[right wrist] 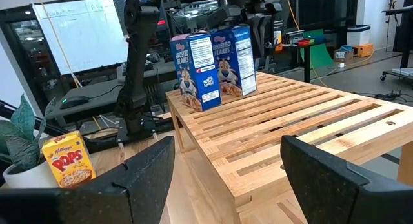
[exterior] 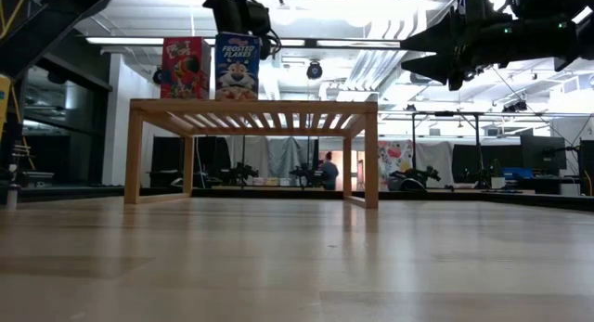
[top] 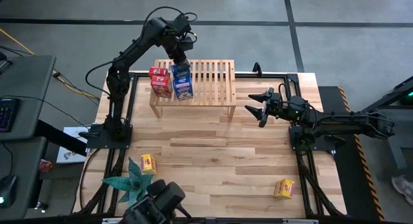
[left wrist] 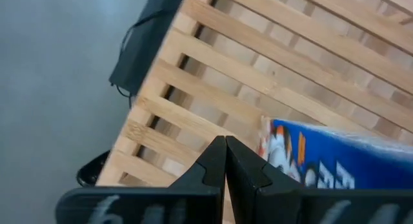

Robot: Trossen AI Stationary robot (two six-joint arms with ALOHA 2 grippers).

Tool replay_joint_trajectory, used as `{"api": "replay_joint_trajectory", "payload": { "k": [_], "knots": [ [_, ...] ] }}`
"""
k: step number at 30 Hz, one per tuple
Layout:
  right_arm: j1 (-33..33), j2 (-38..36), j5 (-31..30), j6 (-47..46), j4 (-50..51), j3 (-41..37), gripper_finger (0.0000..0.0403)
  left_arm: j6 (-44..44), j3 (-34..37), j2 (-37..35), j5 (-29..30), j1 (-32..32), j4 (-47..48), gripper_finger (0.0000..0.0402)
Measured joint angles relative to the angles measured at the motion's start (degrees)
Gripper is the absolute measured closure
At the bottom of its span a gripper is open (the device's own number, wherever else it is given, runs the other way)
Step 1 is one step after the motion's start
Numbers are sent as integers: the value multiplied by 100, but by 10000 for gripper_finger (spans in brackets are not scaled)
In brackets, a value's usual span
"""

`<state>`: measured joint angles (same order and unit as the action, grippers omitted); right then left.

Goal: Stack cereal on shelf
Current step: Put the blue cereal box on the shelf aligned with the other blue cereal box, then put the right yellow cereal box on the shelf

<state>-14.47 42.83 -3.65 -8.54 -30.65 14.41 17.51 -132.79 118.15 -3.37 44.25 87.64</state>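
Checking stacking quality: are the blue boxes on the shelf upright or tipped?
Upright: the blue boxes stand on end on the shelf.

Two matte-black jointed arms (top: 139, 46), thin black cables, apparently wedge-shaped fingers (right wrist: 335, 179).

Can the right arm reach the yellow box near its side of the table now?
Probably yes: the right claw is open and empty, and bare table lies between it and the yellow box.

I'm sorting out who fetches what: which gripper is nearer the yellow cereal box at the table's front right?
Right. The right gripper hangs open beside the shelf, on the yellow box's side. The left gripper is shut above the blue boxes on the shelf, farther off.
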Motion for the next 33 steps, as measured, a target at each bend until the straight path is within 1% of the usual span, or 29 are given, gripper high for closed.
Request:
{"api": "replay_joint_trajectory", "payload": {
  "k": [7, 9, 12, 14, 17, 20, 22, 25, 27, 30, 33],
  "knots": [
    [-1, 1, -3, -2, 0, 0, 128, -11, 0, -10, 105, 0, -178, 401],
    [0, 0, -3, -5, 0, 0, 128, 28, 0, -57, 329, -3, -204, 401],
    [-1, 0, -27, 0, -5, 0, 128, -10, 0, -227, 896, -49, -552, 401],
    [-1, 0, -31, 2, -53, 0, 128, -70, 0, -406, 1246, -52, -884, 401],
    [0, 0, -119, 88, -127, 0, 128, -226, 0, -802, 1569, -120, -1463, 401],
    [-1, 1, -198, 82, -129, 0, 128, -628, 0, -1260, 1590, -195, -1999, 401],
    [-1, 0, -198, 34, -129, 0, 128, -908, 0, -1584, 1378, -319, -2227, 401],
    [-1, 0, -198, -19, -133, 0, 128, -1084, -5, -2091, 895, -658, -2367, 401],
    [-1, 0, -196, -50, -136, 0, 128, -1190, 8, -2401, 837, -1019, -2441, 401],
    [-1, 1, -194, -159, -143, 0, 128, -1429, 445, -2977, 1024, -1683, -2757, 401],
    [1, 0, -163, -197, -186, 0, 128, -1492, 1331, -3647, 1407, -2582, -3334, 401]
  ]
}}
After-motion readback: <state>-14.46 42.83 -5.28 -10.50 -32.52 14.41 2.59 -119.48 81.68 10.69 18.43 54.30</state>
